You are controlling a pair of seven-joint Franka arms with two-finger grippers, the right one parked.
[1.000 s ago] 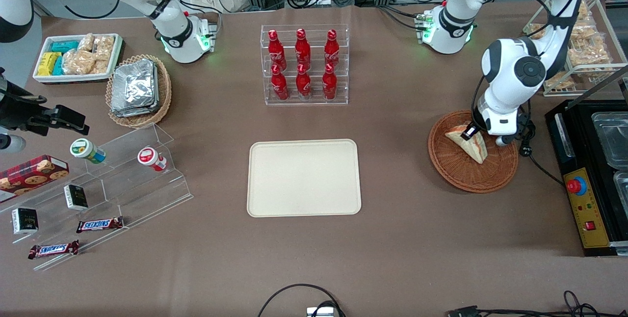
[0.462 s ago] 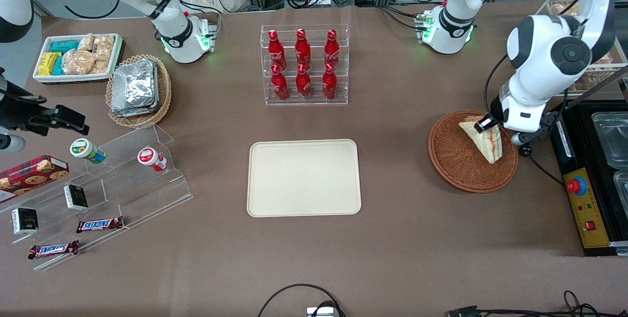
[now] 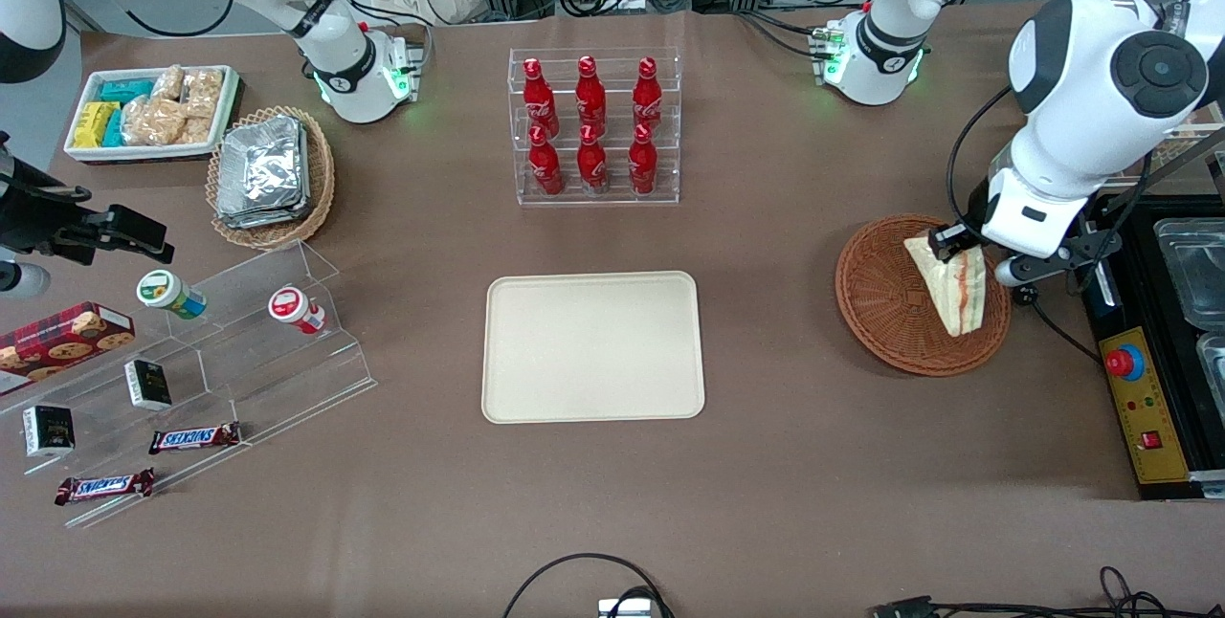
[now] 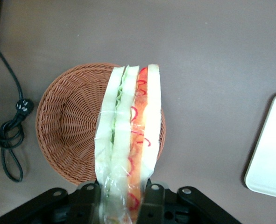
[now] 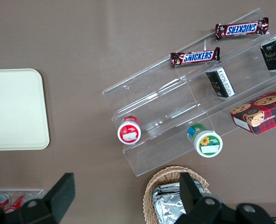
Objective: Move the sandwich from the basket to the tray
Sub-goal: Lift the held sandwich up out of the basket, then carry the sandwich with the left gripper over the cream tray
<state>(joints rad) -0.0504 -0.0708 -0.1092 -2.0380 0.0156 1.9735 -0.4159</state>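
My left gripper [image 3: 949,245] [image 4: 126,196] is shut on the sandwich [image 3: 950,282] [image 4: 127,135], a plastic-wrapped wedge of pale bread with red-orange and green filling. It hangs lifted above the round reddish-brown wicker basket [image 3: 888,307] [image 4: 67,126], which has nothing else in it. The cream-beige tray [image 3: 592,346] [image 4: 268,154] lies flat at the middle of the table, well away from the basket toward the parked arm's end.
A clear rack of red bottles [image 3: 593,125] stands farther from the front camera than the tray. A black appliance with a red button [image 3: 1144,350] sits beside the basket at the working arm's end. A black cable and plug [image 4: 11,140] lie next to the basket.
The gripper has risen with the sandwich, lifting it out of the basket, and the arm's wrist has swung up and toward the working arm's end of the table.
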